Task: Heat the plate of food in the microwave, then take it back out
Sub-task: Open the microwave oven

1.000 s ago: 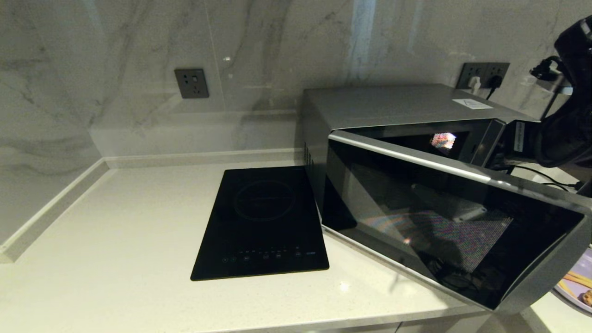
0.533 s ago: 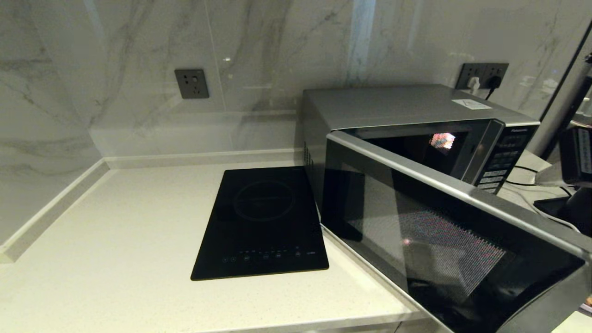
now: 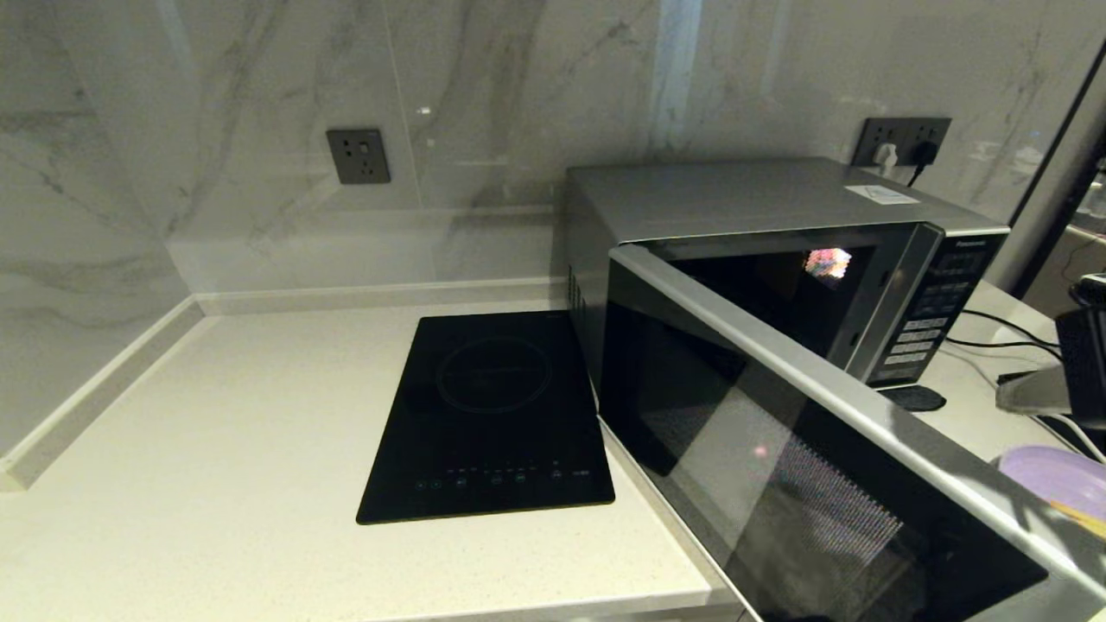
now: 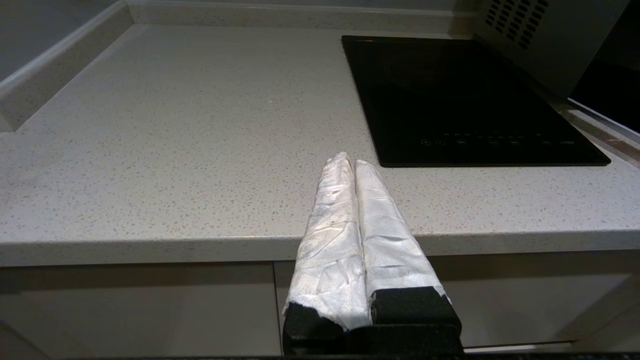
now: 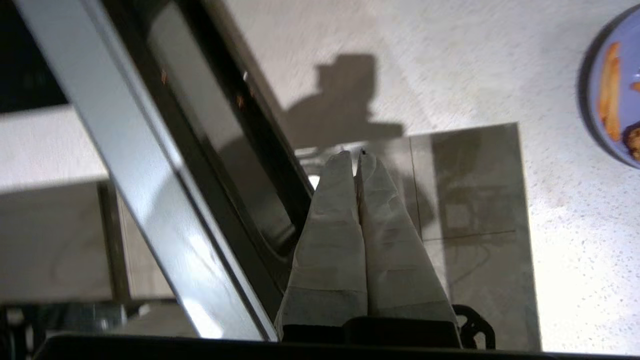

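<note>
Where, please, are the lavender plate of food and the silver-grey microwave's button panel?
lavender plate of food (image 3: 1050, 473): head view, bare purple surface.
silver-grey microwave's button panel (image 3: 937, 315): head view, middle of the buttons.

**Microwave open, plate outside**

The microwave (image 3: 760, 207) — a silver-grey box with a button panel at its right — is seen with its dark glass door (image 3: 778, 466) swung wide open. The purple plate of food (image 3: 1058, 479) — orange sticks, a brown piece — is set on the counter, right of the door.
</note>
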Robot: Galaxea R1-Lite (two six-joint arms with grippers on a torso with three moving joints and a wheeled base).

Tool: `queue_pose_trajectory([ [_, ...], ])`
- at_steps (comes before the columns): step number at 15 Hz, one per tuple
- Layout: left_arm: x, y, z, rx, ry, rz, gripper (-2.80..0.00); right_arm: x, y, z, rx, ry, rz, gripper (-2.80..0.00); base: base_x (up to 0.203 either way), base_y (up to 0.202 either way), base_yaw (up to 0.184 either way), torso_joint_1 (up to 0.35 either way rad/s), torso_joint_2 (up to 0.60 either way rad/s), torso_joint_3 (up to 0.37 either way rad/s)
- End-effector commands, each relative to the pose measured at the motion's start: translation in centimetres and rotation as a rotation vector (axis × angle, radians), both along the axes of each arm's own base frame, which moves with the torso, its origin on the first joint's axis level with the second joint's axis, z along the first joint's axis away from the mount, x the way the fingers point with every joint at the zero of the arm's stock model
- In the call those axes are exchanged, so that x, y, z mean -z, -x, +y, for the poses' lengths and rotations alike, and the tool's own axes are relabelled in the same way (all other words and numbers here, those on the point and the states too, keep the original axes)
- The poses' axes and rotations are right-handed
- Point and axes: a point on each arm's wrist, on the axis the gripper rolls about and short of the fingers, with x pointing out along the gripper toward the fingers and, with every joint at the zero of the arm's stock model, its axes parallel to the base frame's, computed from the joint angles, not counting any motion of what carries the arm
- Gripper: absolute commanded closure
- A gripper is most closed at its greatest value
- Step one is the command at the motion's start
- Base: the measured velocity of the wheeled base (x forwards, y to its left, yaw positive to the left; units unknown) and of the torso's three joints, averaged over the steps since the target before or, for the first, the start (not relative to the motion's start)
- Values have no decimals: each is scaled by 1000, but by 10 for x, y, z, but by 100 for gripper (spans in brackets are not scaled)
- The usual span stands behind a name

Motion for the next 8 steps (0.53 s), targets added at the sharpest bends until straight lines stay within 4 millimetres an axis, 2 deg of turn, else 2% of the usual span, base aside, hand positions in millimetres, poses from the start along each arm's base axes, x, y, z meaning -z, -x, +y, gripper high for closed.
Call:
queue_pose_trajectory([
  [1,0,0,0,-1,1,1,0,7,15,14,-104,8,28,0,0,0,0,0,0,0],
  [6,0,0,0,-1,1,1,0,19,29,55,-232,-16,90,0,0,0,0,0,0,0],
  [8,0,0,0,-1,1,1,0,21,33,63,-259,-21,96,0,0,0,0,0,0,0],
])
